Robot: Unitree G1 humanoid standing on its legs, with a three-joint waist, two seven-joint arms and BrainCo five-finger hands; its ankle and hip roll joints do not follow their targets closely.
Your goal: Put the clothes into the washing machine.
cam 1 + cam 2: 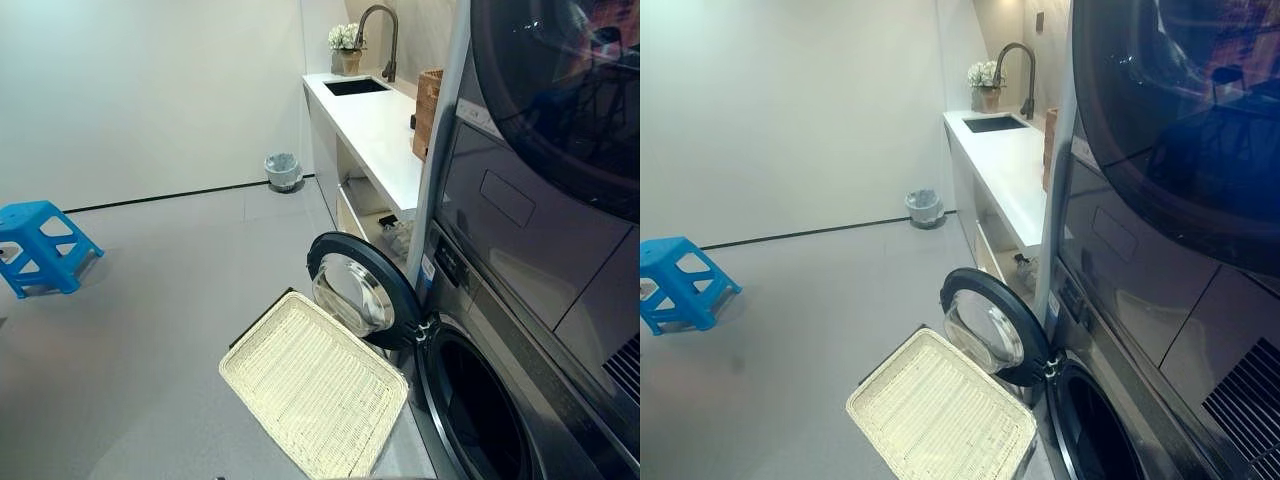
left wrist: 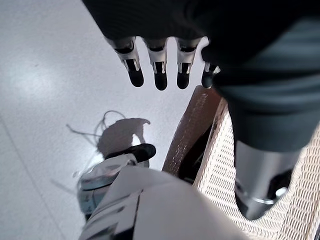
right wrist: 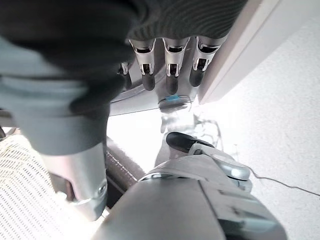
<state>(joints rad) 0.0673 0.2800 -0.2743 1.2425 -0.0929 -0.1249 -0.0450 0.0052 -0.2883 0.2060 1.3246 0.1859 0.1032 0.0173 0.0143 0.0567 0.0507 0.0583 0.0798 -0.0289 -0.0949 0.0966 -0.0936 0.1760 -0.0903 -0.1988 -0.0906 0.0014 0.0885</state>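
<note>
- Our left hand [image 2: 160, 70] hangs above the grey floor [image 1: 150, 330], its fingers [image 2: 135, 75] straight and relaxed with nothing in them; the edge of the basket shows just beside it in the left wrist view.
- Our right hand [image 3: 170, 70] hangs loose too, fingers [image 3: 148, 75] extended and holding nothing, with the machine's lower front just past the fingertips.
- Nearest to us on the floor sits a cream woven basket [image 1: 312, 388], wide and shallow, and we see no clothes in it.
- The basket lies just beside the washing machine [image 1: 480, 400], in front of its round opening, which looks dark inside; we cannot tell whether any clothes lie in the drum.
- The round door [image 1: 360, 290] of the washing machine stands swung wide open, hinged at the opening's far side, just past the basket's far corner.
- A second machine [image 1: 560, 130] with a dark round window is stacked on top.
- Past the machines a white counter [image 1: 375, 130] runs along the wall, with a brown wicker box [image 1: 428, 110] on its near end.
- Farther along the counter are a sink [image 1: 355, 86] and a curved tap [image 1: 380, 35], and a pot of white flowers [image 1: 346, 45] stands at the far end.
- A small bin [image 1: 283, 170] stands on the floor against the far wall.
- Well off to our left a blue stool [image 1: 40, 245] stands on the floor.
</note>
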